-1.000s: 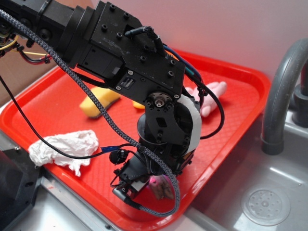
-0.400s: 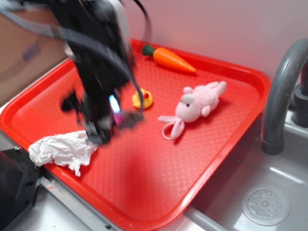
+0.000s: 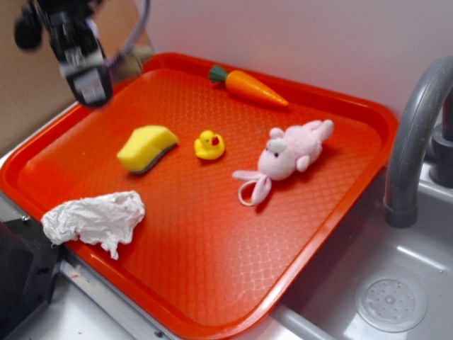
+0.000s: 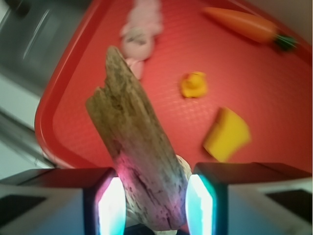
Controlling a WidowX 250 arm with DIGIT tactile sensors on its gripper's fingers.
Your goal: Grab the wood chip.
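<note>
In the wrist view we see our gripper clamped on the wood chip, lifted above the red tray. Beyond lie the yellow sponge, rubber duck and carrot. We can read no writing.

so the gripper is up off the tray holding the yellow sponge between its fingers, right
Not quite. The gripper is up off the tray, but it holds the wood chip, not the yellow sponge. The wrist view shows the chip clamped between the fingers, and the exterior view shows the sponge lying on the tray.
</note>
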